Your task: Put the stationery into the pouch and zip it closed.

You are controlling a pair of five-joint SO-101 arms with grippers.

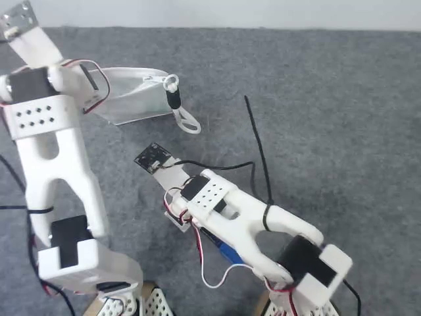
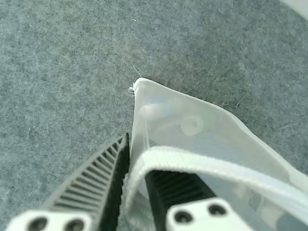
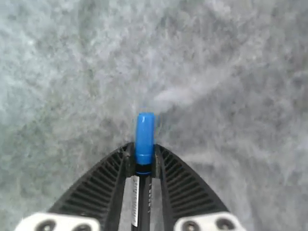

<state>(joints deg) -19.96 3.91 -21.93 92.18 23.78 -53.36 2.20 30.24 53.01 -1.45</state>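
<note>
A translucent white pouch (image 1: 135, 92) is held up over the grey carpet at the far left, with its black zip pull and white loop (image 1: 179, 105) trailing toward the middle. My left gripper (image 2: 137, 147) is shut on the pouch's white zipper rim (image 2: 192, 163), one finger inside the opening and one outside. Pale items show faintly through the pouch wall (image 2: 192, 126). My right gripper (image 3: 144, 151) is shut on a pen with a blue cap (image 3: 145, 134), held low over bare carpet. The blue of the pen (image 1: 227, 252) peeks out under the right arm near the front.
A thin black cable (image 1: 260, 148) runs across the carpet to the right of the pouch and onto the right arm. Open carpet stretches over the right half of the table (image 1: 342, 118).
</note>
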